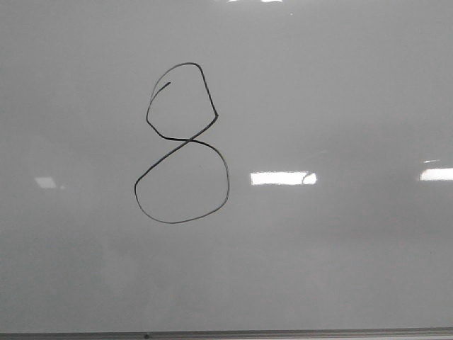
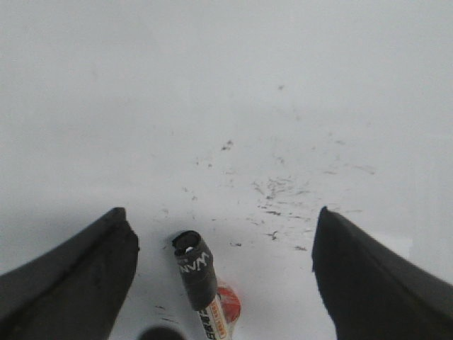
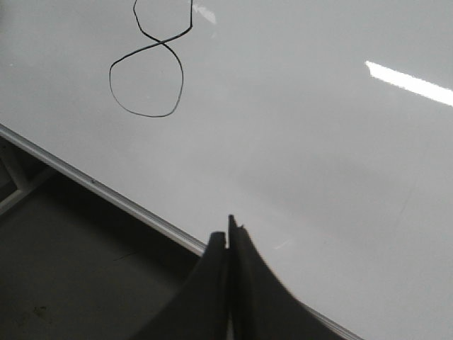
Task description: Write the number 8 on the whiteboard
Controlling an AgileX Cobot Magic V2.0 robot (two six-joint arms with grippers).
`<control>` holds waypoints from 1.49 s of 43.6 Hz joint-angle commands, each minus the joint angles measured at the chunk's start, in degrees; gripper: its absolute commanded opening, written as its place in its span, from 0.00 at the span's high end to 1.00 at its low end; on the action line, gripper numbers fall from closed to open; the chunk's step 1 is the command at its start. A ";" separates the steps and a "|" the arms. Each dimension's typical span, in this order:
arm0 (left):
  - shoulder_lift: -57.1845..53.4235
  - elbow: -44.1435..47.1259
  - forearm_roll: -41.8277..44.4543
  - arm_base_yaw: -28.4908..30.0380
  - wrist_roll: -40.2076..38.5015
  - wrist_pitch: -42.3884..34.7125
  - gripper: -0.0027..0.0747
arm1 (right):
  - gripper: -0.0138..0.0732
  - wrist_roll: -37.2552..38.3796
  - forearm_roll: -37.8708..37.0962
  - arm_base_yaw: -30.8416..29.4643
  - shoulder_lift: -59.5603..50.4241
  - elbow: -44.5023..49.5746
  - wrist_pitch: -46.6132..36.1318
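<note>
Left gripper spread wide, capped marker lying between its fingers, not gripped. Right gripper pinched closed, empty, near whiteboard bottom edge. Number 8 drawn left of board center.

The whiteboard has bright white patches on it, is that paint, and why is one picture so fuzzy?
Front view: the patches are lamp glare on the glossy whiteboard, beside the number 8. Right wrist view: another glare streak. Left wrist view: soft and washed out, the gripper fingers near the lens blurred.
</note>
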 commanded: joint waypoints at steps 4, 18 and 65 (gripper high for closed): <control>-12.07 0.55 -0.66 -0.11 -0.40 -1.64 0.39 | 0.91 0.08 1.57 -0.23 0.60 -1.34 -4.06; -35.73 13.77 -2.23 -3.87 -0.40 -1.25 0.91 | 0.91 0.08 1.57 -0.23 0.60 -1.34 -3.26; -64.68 19.08 -5.18 -5.30 -0.40 3.48 0.99 | 0.91 0.08 1.57 -0.23 0.60 -1.34 -3.26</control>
